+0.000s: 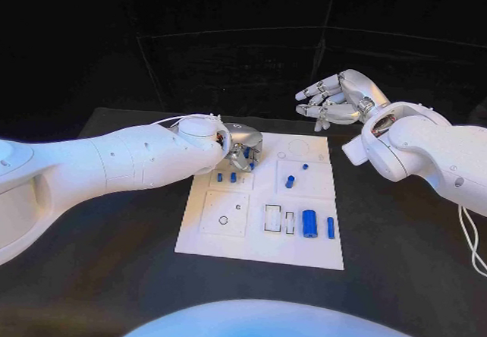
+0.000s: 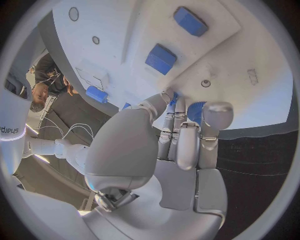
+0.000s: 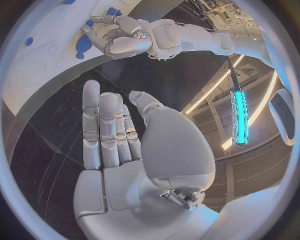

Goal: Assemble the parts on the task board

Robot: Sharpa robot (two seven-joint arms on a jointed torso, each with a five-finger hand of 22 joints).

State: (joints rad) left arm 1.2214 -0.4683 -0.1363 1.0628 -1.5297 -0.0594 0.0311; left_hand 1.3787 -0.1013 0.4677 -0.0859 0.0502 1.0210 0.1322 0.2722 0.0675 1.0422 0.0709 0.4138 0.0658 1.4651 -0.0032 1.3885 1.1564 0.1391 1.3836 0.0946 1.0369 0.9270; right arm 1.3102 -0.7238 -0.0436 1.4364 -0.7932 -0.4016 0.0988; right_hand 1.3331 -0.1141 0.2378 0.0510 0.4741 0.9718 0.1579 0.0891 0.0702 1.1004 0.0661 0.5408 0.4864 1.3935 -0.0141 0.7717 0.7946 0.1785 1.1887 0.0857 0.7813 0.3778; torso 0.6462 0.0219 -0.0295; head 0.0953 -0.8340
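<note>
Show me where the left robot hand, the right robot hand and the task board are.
left robot hand (image 1: 240, 147), head view, on its silver fingers over the board.
right robot hand (image 1: 335, 97), head view, middle of the raised palm.
task board (image 1: 259, 249), head view, bare white near edge.

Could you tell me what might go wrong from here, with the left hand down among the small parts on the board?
The left hand has its fingers down on the task board among small blue parts; it might knock one of them over. Whether it already holds a part cannot be told, so a lift might come up empty. The right hand is raised and open beyond the board, so it cannot steady the board if it slides.
</note>
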